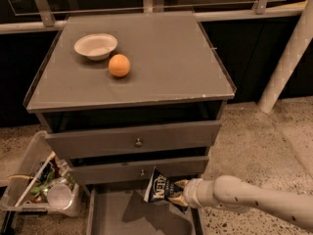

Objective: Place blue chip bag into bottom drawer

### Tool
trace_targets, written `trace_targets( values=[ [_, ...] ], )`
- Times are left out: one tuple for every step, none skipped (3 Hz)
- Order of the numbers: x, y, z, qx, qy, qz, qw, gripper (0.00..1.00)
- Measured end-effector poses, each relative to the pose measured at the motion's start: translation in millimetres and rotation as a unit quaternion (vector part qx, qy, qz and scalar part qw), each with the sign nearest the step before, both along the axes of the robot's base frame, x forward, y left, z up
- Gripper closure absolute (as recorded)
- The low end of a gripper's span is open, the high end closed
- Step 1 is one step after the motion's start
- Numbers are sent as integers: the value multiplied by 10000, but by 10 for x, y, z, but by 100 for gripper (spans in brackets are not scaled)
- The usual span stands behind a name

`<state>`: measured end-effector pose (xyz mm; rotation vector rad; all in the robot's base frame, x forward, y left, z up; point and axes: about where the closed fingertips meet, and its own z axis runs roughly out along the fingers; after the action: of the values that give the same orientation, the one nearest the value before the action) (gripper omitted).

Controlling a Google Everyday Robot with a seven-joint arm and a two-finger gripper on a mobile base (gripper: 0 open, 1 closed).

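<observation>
camera view, gripper [182,195] over drawer [113,215], crinkly bag [159,188]

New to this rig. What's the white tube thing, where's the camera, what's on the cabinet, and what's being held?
The white tube is a robot arm reaching in from the lower right. At its tip is the gripper, two fingers closed on a blue chip bag, which it holds above the open bottom drawer. There is only one camera. It looks down at the front of a grey cabinet, and its mounting is not known. On top of the cabinet sit a white bowl and, beside it, an orange. On the floor to the left is a clear bin of clutter.
</observation>
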<state>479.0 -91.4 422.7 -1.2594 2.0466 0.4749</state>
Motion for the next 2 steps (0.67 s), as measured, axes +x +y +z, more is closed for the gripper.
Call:
trace_targets(
  values=[
    [53,-27,-417,-136,-255,29,9996,100],
    [110,-102,-754,-166,-404,14,9990,100]
  ],
)
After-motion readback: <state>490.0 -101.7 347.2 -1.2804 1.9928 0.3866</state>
